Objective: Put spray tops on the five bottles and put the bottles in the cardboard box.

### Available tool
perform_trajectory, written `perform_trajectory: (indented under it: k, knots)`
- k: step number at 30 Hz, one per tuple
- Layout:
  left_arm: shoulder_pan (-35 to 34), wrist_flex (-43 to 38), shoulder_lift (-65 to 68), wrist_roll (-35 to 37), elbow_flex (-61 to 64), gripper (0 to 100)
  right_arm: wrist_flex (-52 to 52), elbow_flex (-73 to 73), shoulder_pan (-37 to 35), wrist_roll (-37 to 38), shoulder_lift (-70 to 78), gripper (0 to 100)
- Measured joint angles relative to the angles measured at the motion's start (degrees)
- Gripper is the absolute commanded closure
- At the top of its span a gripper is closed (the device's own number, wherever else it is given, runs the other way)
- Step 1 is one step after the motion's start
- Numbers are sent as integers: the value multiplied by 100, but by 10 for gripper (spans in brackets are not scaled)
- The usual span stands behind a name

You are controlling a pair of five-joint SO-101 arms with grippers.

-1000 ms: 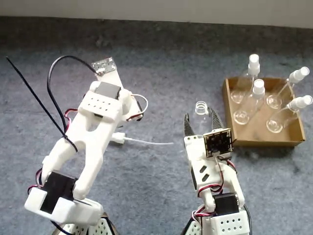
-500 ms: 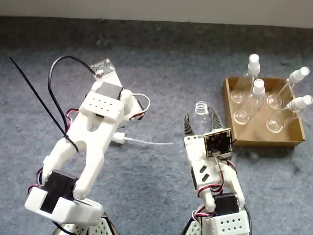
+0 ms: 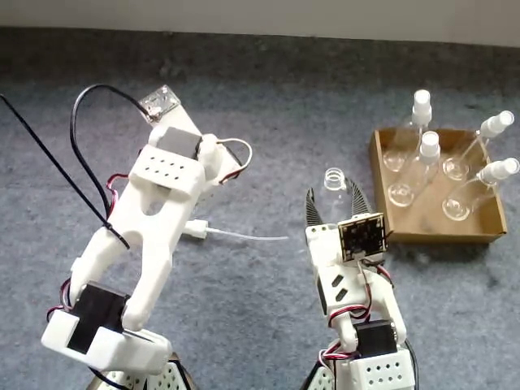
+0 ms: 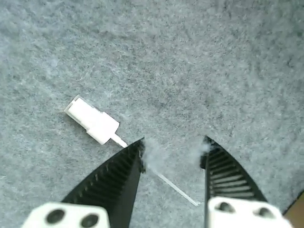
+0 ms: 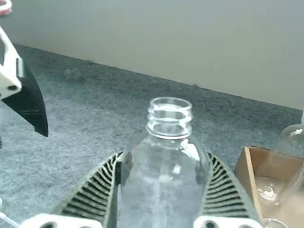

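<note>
Clamps uncapped bottle (image 5: 169,123) in right gripper (image 5: 164,159) jaws. Left wrist view: holds left gripper (image 4: 173,141) jaws wide over spray top (image 4: 92,119) tube.

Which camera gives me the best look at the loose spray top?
The left wrist view: the spray top lies close up, head clear, tube passing behind a finger of the open left end effector. The high view shows it small, head at the left arm's edge.

You're working at a simple robot test bench: grey felt (image 3: 260,97) spreads under the jaws, and a plain pale wall (image 5: 190,38) rises beyond them.
</note>
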Motion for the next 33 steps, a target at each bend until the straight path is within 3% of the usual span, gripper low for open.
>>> perform_trajectory:
  k: [6, 13, 22, 33]
  knots:
    - [-53, 0, 202, 0, -62, 845, 0, 0, 0, 0, 0, 878]
    - [-246, 18, 1538, 0, -721, 845, 123, 0, 0, 0, 0, 878]
    - [-651, 1257, 2092, 0, -1459, 845, 193, 0, 0, 0, 0, 878]
    - [-659, 1714, 2092, -44, -1415, 845, 193, 0, 0, 0, 0, 878]
